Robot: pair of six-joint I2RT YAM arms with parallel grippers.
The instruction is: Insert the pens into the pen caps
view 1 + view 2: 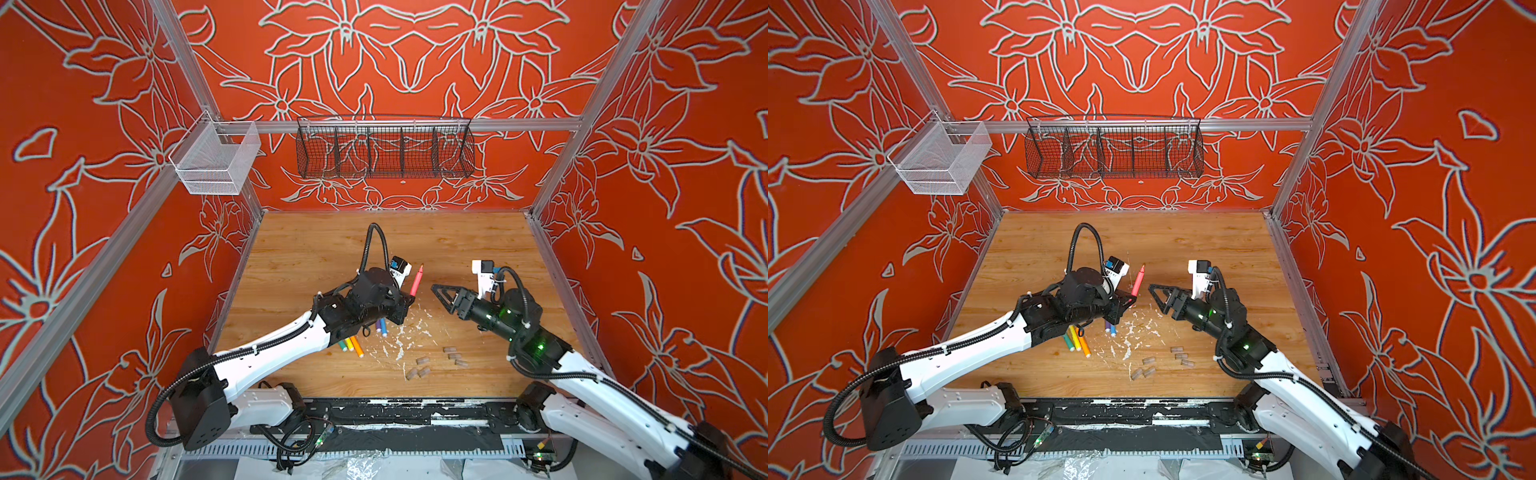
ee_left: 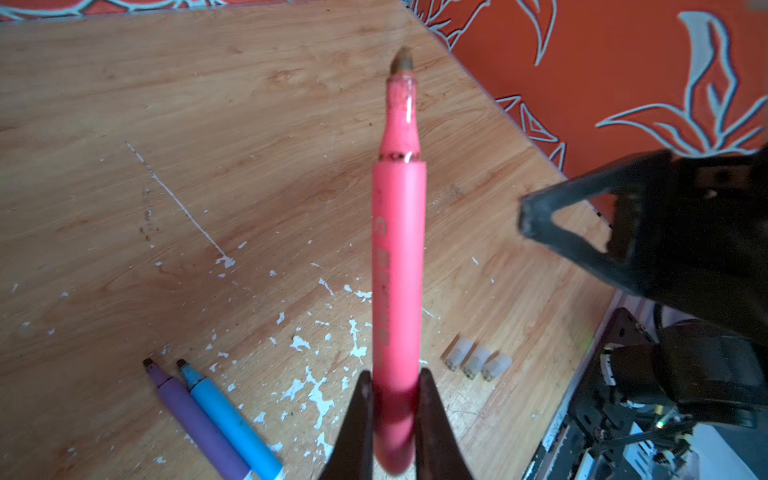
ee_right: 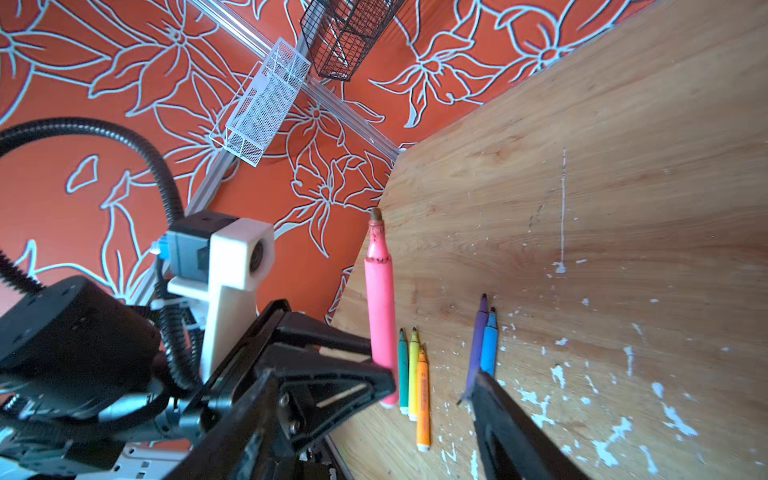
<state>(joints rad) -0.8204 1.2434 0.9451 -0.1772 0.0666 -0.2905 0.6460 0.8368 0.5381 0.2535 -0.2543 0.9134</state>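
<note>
Left hand (image 2: pixel 395 384) clamps the pink pen (image 2: pixel 399 249); right hand (image 1: pixel 442 297) gapes, empty.

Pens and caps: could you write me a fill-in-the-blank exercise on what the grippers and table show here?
The pen clamped in the left gripper is coloured ___. Lying on the table are ___ other pens. The loose pen caps number ___. The right gripper is open and holds ___.
Missing words: pink; five; six; nothing.
</note>
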